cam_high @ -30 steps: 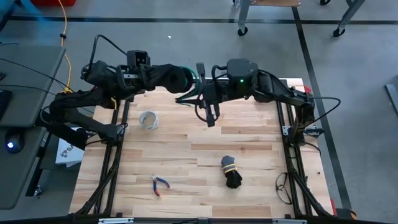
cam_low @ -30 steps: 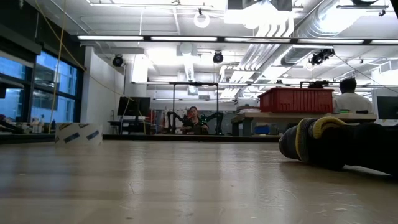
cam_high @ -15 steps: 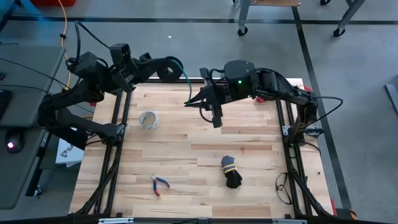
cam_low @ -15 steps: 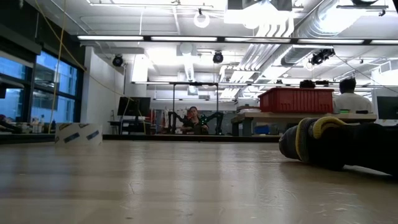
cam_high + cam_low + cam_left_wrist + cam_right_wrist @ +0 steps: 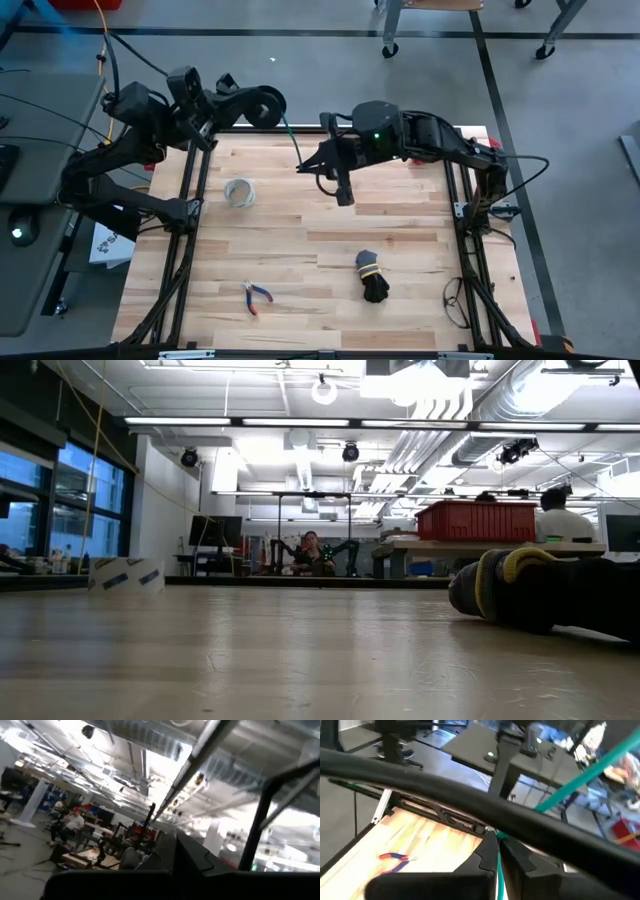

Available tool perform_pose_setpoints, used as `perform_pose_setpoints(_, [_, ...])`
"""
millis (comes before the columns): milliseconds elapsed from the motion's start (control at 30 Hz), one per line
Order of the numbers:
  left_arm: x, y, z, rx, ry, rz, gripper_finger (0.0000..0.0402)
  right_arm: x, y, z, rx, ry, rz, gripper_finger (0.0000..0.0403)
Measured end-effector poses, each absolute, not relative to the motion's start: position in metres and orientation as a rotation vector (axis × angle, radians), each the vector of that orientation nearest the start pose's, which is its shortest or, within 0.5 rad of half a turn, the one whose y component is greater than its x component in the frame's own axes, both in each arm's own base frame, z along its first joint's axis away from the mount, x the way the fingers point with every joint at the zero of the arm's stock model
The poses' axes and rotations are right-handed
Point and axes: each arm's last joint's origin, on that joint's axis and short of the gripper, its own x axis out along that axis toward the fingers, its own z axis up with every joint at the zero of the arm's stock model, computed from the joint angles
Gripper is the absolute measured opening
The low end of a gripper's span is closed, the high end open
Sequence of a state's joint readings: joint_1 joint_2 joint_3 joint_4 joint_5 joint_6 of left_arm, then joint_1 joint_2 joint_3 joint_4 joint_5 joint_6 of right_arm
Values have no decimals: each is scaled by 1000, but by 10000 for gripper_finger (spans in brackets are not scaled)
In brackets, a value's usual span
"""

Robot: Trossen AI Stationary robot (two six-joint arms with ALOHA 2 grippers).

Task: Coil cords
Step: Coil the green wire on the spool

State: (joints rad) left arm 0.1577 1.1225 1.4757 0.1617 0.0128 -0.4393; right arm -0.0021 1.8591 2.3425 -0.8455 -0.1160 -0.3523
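Coil [image 5: 268, 106] farther left, green tail taut

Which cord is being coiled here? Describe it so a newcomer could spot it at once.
Look at the wooden table's far edge, between the two arms. A thin green cord runs from the dark coil at the left gripper to the right gripper. Unlike the pale ring and yellow-tied black bundle, it hangs off the table.
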Motion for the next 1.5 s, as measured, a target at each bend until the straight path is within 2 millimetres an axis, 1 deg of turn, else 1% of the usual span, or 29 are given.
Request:
perform_pose_setpoints(67, [197, 31, 528, -336, -511, 40, 0, 374, -1, 489, -283, 351, 154, 31])
perform_pose_setpoints(267, [201, 31, 521, -161, -413, 86, 0, 374, -11, 488, -148, 362, 103, 130])
perform_pose_setpoints(333, [202, 31, 518, -121, -381, 96, 0, 374, -15, 488, -118, 369, 86, 151])
perform_pose_setpoints(400, [202, 31, 516, -93, -354, 89, 0, 374, -19, 488, -87, 374, 68, 163])
perform_pose_setpoints(533, [196, 29, 516, -51, -333, 62, 0, 373, -29, 487, -23, 387, 37, 166])
perform_pose_setpoints(667, [186, 26, 518, -5, -325, 37, 0, 372, -36, 486, 23, 392, 32, 166])
perform_pose_setpoints(800, [173, 24, 519, 16, -316, 27, 0, 371, -39, 487, 32, 388, 57, 167])
perform_pose_setpoints(933, [165, 23, 520, 14, -311, 27, 0, 371, -39, 488, 24, 377, 55, 167])
perform_pose_setpoints(1100, [167, 23, 519, 11, -302, 27, 0, 373, -40, 494, 10, 308, 47, 167])
perform_pose_setpoints(1167, [170, 23, 518, 1, -297, 25, 0, 374, -41, 496, -8, 293, 9, 167])
perform_pose_setpoints(1300, [177, 24, 517, -7, -301, 18, 0, 374, -43, 495, -61, 299, -44, 167])
perform_pose_setpoints(1500, [181, 25, 519, -18, -329, 10, 0, 374, -43, 494, -82, 308, -41, 167])
